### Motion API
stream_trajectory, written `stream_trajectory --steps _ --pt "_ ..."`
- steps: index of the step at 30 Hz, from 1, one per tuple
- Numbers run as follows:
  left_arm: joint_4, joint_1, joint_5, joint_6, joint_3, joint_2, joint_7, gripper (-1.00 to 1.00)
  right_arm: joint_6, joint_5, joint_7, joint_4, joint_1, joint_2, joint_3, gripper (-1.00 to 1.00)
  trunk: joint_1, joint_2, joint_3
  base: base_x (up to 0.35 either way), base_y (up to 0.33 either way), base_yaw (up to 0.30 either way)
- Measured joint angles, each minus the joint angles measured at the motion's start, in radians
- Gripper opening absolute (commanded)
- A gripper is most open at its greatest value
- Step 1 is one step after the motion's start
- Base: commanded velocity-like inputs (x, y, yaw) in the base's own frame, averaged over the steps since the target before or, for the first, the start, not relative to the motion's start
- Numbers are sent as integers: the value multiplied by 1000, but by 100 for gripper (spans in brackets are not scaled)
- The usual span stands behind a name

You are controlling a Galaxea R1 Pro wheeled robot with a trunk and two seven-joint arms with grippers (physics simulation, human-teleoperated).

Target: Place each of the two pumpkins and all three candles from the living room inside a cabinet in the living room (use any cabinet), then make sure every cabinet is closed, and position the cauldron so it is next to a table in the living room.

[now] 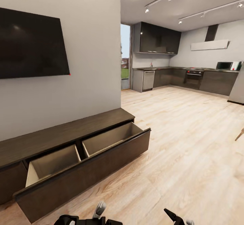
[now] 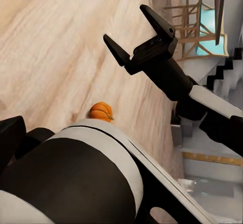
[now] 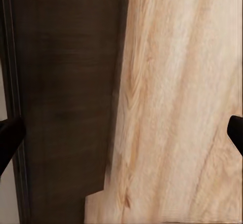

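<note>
The biggest thing here is the wooden floor [image 1: 189, 143], running all the way back to a kitchen. Next is the long dark cabinet [image 1: 67, 133] under a black TV [image 1: 30, 43] on the wall. Its wide drawer [image 1: 81, 164] is pulled out, and both pale boxes inside look bare, so nothing seems put away yet (no candles or cauldron to be seen here).

In the left wrist view, a gripper [image 2: 139, 29] reaches over the floor with its two black fingers spread apart and holding nothing. This looks like the right gripper. The right wrist view agrees, with dark fingertips [image 3: 10, 135] far apart at each edge, above the cabinet's dark front and the floor. I cannot tell how the left gripper's fingers stand.

The smallest thing is one orange pumpkin [image 2: 101, 111], sitting on the floor just past a rounded arm part.

I think the robot is at the fetching step. Next it should lower an open gripper around the pumpkin, squeeze, then carry it to the open drawer.
</note>
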State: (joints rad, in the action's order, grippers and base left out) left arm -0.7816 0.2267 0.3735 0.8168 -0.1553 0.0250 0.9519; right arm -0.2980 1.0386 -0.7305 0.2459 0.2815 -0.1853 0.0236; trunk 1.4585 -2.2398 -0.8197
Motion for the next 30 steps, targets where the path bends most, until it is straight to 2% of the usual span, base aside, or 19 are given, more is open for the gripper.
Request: stream_trajectory --steps 10,25,30 --pt "0 0 0 0 2 0 0 100 0 1 0 0 0 -1 0 100 0 0 0 -231 1 -290" --pt "0 0 0 -1 2 0 0 100 1 1 0 0 0 -2 0 100 -1 0 0 -19 0 -290" --pt "0 0 0 -1 -1 0 0 100 1 1 0 0 0 -2 0 100 0 0 0 -143 0 -290"
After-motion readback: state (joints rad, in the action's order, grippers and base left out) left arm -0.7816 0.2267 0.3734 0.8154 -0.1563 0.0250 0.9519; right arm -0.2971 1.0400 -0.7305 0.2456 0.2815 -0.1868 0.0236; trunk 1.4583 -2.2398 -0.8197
